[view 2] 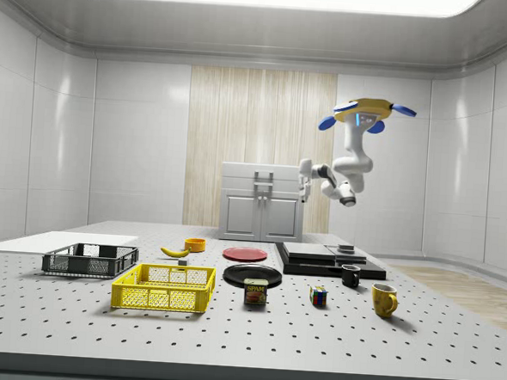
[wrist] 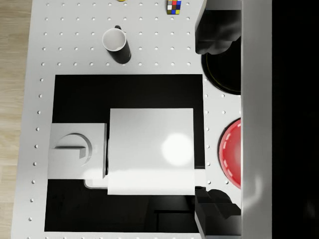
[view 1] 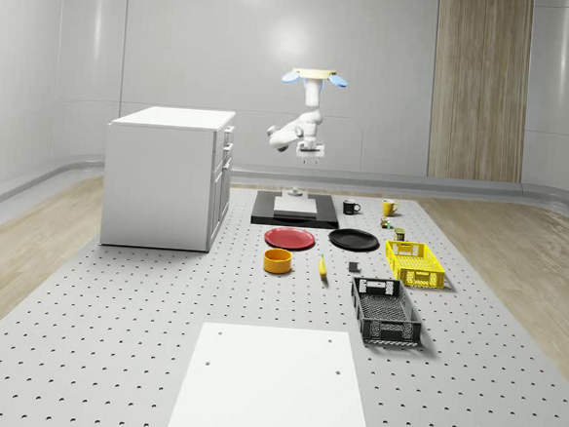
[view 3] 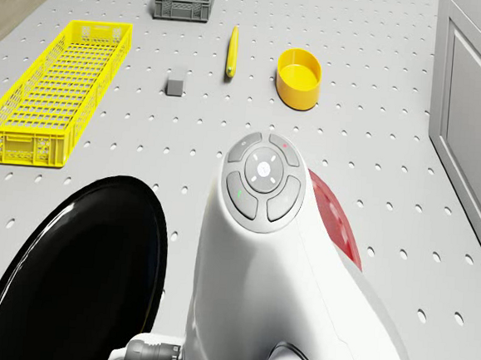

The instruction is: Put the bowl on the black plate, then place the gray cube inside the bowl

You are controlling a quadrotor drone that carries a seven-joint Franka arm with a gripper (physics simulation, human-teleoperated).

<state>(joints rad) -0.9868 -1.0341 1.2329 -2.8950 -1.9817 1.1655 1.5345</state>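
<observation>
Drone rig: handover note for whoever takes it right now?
Drone hovers above the black platform at the back of the table.
Gripper hangs high over the platform, holding nothing.
Bowl: yellow, on the table in front of the red plate, untouched.
Black plate: bare, beside the red plate.
Gray cube: on the table between the banana and the yellow crate.
Done: nothing.
Left: bowl onto black plate, then cube into bowl.
</observation>
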